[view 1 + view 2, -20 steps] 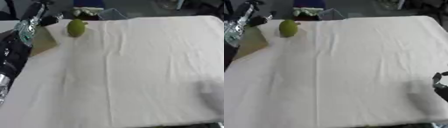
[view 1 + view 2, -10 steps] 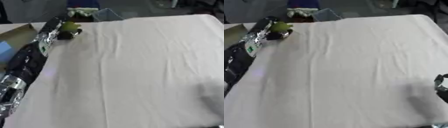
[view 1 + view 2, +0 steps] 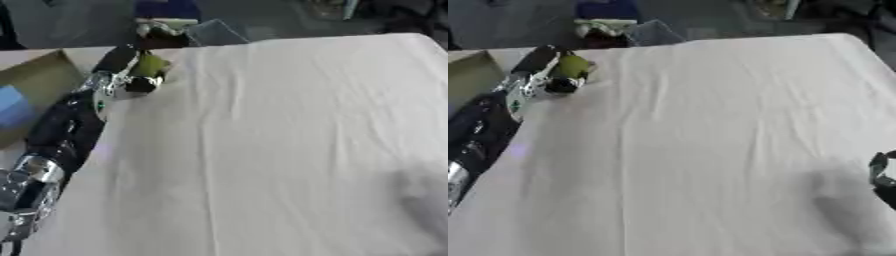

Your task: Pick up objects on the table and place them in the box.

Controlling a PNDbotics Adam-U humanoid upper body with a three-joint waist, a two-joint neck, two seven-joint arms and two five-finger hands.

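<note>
A green pear-shaped fruit (image 3: 152, 64) lies near the far left corner of the white-clothed table (image 3: 289, 130). My left arm reaches up along the table's left side, and my left hand (image 3: 115, 76) is at the fruit with dark fingers (image 3: 142, 84) curled around its near side. An open cardboard box (image 3: 39, 80) stands just left of the hand, on the table's left side, with something blue (image 3: 13, 107) inside. Part of my right hand (image 3: 883, 176) shows at the right edge in the right eye view, low over the cloth.
Beyond the table's far edge are a blue object (image 3: 166, 9), a small dark and white cluttered thing (image 3: 159, 29) and a clear plastic piece (image 3: 214, 32). The cloth has shallow creases running front to back.
My left hand has moved from beside the box over to the green fruit and curled round it. The camera has tilted, shifting the whole picture. The right hand stays put.
</note>
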